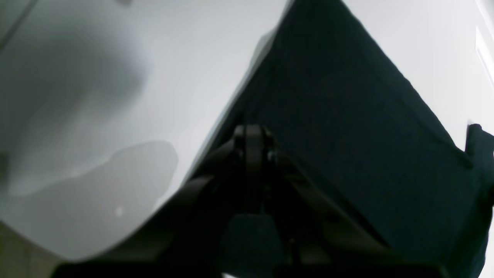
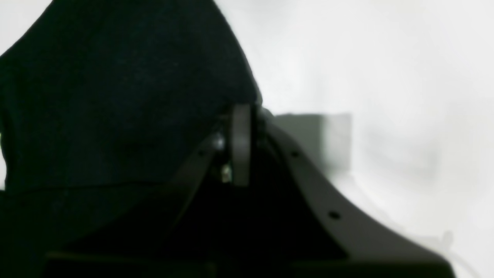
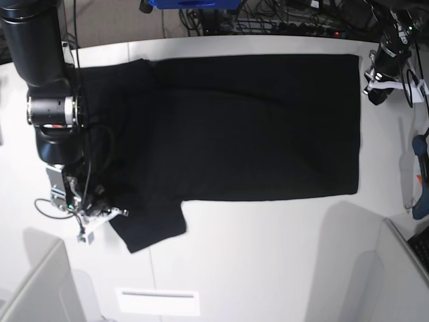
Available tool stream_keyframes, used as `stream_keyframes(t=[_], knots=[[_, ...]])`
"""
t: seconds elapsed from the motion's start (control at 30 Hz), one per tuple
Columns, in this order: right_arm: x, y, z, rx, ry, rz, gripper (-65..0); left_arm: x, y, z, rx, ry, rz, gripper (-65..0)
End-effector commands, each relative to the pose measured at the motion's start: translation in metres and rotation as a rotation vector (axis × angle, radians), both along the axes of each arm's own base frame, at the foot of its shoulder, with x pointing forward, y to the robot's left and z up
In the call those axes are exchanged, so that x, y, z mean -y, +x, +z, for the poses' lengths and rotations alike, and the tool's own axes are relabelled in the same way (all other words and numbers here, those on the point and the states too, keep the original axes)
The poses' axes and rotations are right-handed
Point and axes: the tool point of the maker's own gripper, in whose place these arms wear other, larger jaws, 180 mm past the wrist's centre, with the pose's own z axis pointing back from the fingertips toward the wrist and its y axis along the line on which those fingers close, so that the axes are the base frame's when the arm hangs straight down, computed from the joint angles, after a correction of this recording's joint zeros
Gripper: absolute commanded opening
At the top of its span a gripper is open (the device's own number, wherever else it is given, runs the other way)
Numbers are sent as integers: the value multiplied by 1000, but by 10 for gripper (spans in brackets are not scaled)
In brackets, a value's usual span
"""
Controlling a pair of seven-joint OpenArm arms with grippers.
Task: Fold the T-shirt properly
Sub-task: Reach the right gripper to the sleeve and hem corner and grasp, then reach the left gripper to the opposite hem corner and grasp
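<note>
We see a white counter (image 3: 268,248) under bright, even light, with soft grey shadows across its surface. Beyond the counter's far edge lies a tangle of dark cables (image 3: 281,20) beside a blue object (image 3: 194,3). On the counter's near edge sits a white label (image 3: 157,301). Grey panels (image 3: 37,288) stand at its two near corners.

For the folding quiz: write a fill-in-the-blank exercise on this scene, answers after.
1. The T-shirt is coloured ____.
2. In the base view the right gripper is at the sleeve on that view's ____ side.
3. Both grippers have their jaws ____.
4. The shirt lies on a ____ table.
Answers: black; left; shut; white
</note>
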Motion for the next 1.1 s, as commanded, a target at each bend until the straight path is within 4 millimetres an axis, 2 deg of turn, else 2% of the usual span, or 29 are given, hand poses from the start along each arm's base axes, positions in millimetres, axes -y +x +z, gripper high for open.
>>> stream_keyframes(t=[0.0, 0.1, 0.13, 0.23, 0.3, 0.33, 0.4, 0.47, 0.5, 0.57, 0.67, 0.77, 0.9, 1.07], knots=[[5, 21, 25, 71, 3, -10, -650, -4, 8, 12, 36, 28, -9, -650], [5, 21, 25, 69, 4, -10, -650, -13, 28, 28, 92, 59, -19, -650], [5, 21, 25, 69, 4, -10, -650, -16, 35, 35, 108, 75, -28, -592], [5, 21, 26, 69, 5, -10, -650, -27, 69, 63, 194, 121, -53, -298], [4, 22, 26, 71, 6, -8, -650, -37, 91, 73, 234, 117, -45, -166], [3, 24, 29, 78, 5, -5, -650, -44, 100, 67, 220, 87, -36, -133], [2, 24, 31, 87, 0, 4, -650, -65, 112, 46, 146, 8, -11, -137], [1, 23, 30, 90, -1, 7, -650, -77, 124, 27, 94, -84, 20, -176], [2, 23, 30, 89, -6, 9, -650, -81, 130, 21, 83, -124, 36, -199], [2, 23, 29, 87, -7, 10, -650, -94, 140, 22, 75, -114, 57, -237], [1, 21, 28, 76, -1, 11, -650, -86, 163, 23, -5, 25, -24, -247], [-1, 21, 28, 75, -1, 13, -650, -71, 184, 14, -98, 138, -103, -247], [0, 21, 28, 76, 1, 11, -650, -65, 196, -12, -196, 136, -136, -247], [1, 21, 28, 76, -2, 10, -650, -56, 219, -31, -203, 187, -218, -252]])
